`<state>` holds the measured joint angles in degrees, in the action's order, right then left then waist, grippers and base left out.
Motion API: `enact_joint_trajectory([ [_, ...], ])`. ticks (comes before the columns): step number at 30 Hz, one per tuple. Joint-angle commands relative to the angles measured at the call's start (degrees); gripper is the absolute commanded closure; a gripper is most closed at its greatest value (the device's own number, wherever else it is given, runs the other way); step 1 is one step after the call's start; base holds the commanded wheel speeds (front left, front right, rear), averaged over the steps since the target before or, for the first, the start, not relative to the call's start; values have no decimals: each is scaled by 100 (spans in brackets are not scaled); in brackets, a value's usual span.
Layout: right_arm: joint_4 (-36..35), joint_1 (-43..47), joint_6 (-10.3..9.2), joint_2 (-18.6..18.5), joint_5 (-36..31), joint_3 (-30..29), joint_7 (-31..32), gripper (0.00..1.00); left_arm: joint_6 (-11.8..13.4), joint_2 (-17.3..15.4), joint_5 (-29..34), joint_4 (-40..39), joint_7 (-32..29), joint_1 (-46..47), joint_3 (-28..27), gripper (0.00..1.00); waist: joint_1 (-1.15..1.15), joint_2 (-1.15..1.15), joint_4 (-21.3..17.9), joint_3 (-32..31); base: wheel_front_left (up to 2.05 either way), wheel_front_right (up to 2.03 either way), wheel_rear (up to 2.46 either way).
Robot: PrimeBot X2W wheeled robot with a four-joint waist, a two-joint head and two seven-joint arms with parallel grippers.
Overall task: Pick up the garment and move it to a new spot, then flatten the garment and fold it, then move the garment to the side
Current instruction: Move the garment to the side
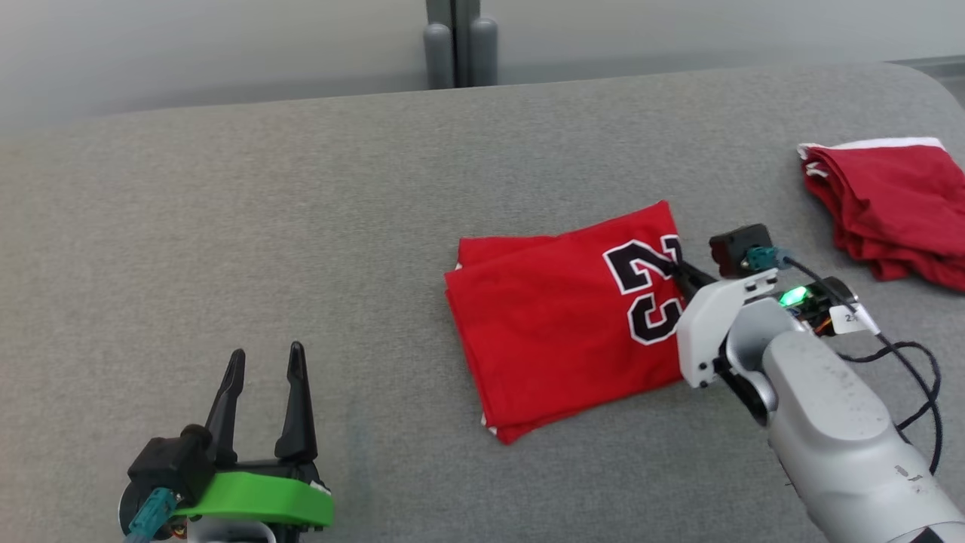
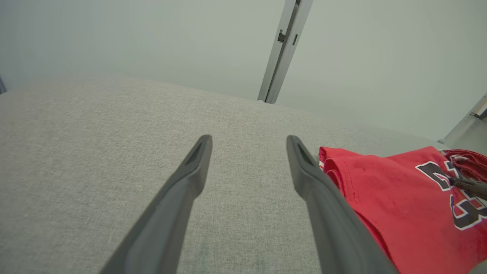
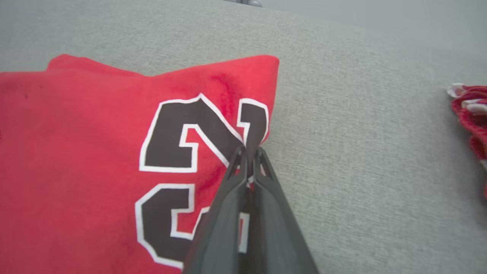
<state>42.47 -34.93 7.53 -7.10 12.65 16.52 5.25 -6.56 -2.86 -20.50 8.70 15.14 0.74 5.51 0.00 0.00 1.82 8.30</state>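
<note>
Garment (image 1: 558,324) lay folded flat, right of centre on the desk (image 1: 226,226); folding looked done. Your right gripper (image 1: 682,273) was pinched shut on its 3 o'clock edge, so I judged the sideways move not yet made. Left gripper (image 1: 264,362), fingers apart, sat at 8 o'clock, well clear.

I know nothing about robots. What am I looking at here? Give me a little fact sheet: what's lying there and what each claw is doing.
surface: grey cloth surface
main item: red jersey, folded, numbered 23
right gripper: shut on the jersey's edge by the number
left gripper: open, holding nothing, apart from the jersey
also there: second red garment, folded, at the far right
</note>
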Motion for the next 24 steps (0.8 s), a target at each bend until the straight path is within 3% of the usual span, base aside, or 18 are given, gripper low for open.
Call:
enact_joint_trajectory([
  [1,-42,-96,-10,-108,-54,-62,-44,100,-25,-10,72,-38,-4,124,-22,0,0,0,-551,233,0,0,0],
  [7,-255,-239,-10,-377,-169,-365,-94,100,-46,-11,229,-114,-4,336,-6,0,0,0,-1320,519,0,0,0],
  [13,-446,-180,-10,-330,-199,-579,-156,100,-82,-65,367,-76,-3,552,53,0,0,0,-1851,744,0,0,0],
  [18,-548,-145,-10,-233,-229,-647,-217,100,-90,-118,393,-10,-3,682,86,0,0,0,-2018,825,0,0,0],
  [24,-694,-340,-10,-164,-289,-638,-273,100,-98,-136,379,40,-4,712,110,0,0,0,-1948,832,0,0,0],
])
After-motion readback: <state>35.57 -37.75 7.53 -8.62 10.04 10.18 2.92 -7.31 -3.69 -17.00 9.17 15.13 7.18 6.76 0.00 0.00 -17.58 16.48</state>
